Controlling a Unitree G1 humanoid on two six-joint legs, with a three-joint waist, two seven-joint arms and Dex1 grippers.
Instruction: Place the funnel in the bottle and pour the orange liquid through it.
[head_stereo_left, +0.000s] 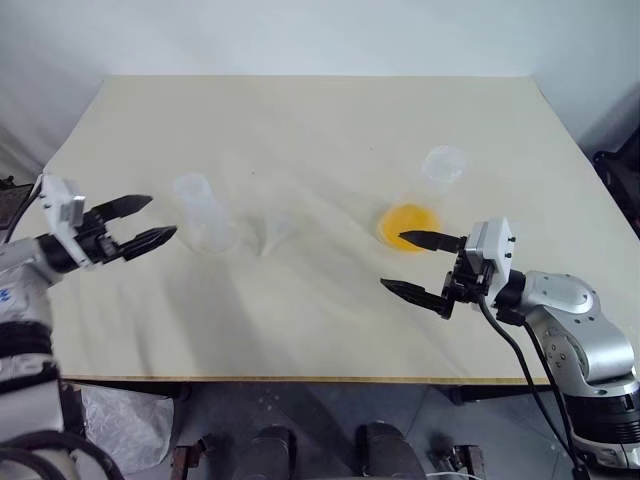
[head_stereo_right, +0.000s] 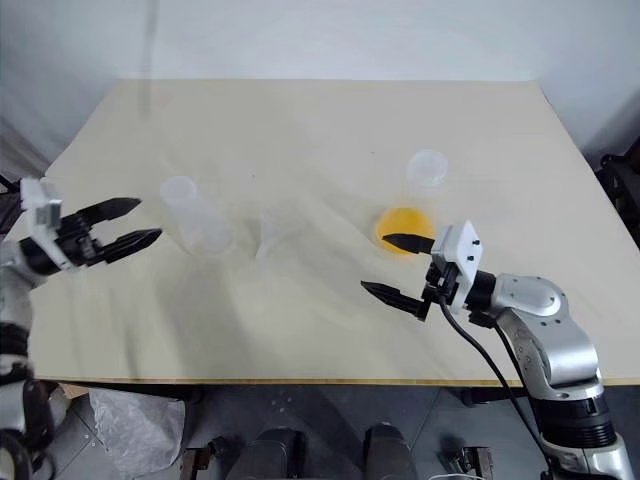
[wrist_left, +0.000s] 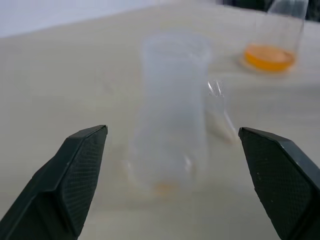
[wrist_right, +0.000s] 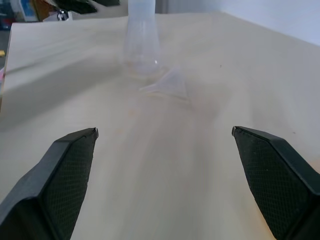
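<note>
The bottle (head_stereo_left: 203, 215), a clear conical flask with a short wide neck, stands upright on the left half of the table. Just right of it the tiny clear funnel (head_stereo_left: 275, 230) lies on the table. The orange liquid (head_stereo_left: 410, 225) pools in the base of a long-necked clear flask (head_stereo_left: 443, 165) further right. My left gripper (head_stereo_left: 162, 216) hovers open just left of the bottle, pointing at it, with nothing between its fingers. My right gripper (head_stereo_left: 391, 260) is open and empty, close in front of the flask of liquid. In the right wrist view, the funnel (wrist_right: 170, 85) rests before the bottle (wrist_right: 142, 45).
The cream table (head_stereo_left: 300, 120) spans the view, its front edge near both arms. A dark object (head_stereo_left: 622, 170) stands off the table's right side. A pale bag (head_stereo_left: 120, 420) lies on the floor under the front left corner.
</note>
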